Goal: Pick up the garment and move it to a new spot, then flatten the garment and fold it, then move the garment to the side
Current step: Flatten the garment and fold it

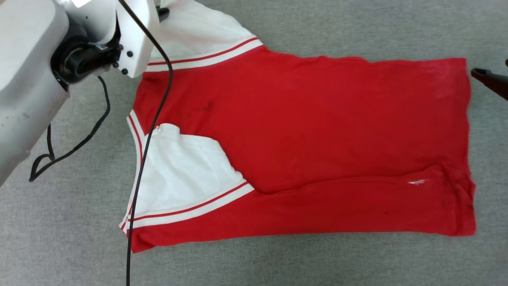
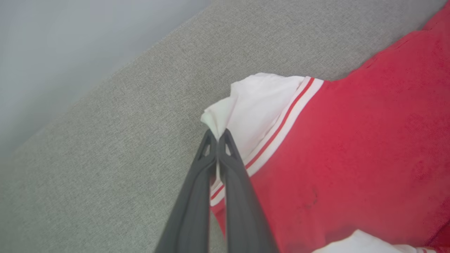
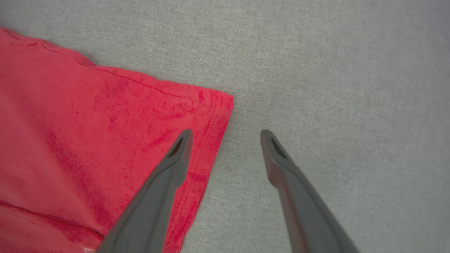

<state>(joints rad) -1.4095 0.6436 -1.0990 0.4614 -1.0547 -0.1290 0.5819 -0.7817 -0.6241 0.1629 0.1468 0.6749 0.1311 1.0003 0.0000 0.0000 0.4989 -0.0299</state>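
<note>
The garment (image 1: 301,131) lies sideways on the grey surface, collar end to the left and hem to the right, with its near long edge folded over the body. Its near white sleeve (image 1: 186,174) is folded onto the red cloth. My left gripper (image 2: 217,135) is shut on the edge of the far white sleeve (image 2: 260,102), pinching a peak of cloth just above the surface. My right gripper (image 3: 226,135) is open at the hem's far corner (image 3: 211,105), one finger over the red cloth and the other over bare surface. One fingertip (image 1: 490,81) of it shows right of the hem.
My pale left arm (image 1: 79,51) covers the upper left, and its black cable (image 1: 151,131) hangs across the collar end of the shirt. The grey fabric surface (image 1: 278,262) runs all round; its far edge (image 2: 105,77) lies beyond the held sleeve.
</note>
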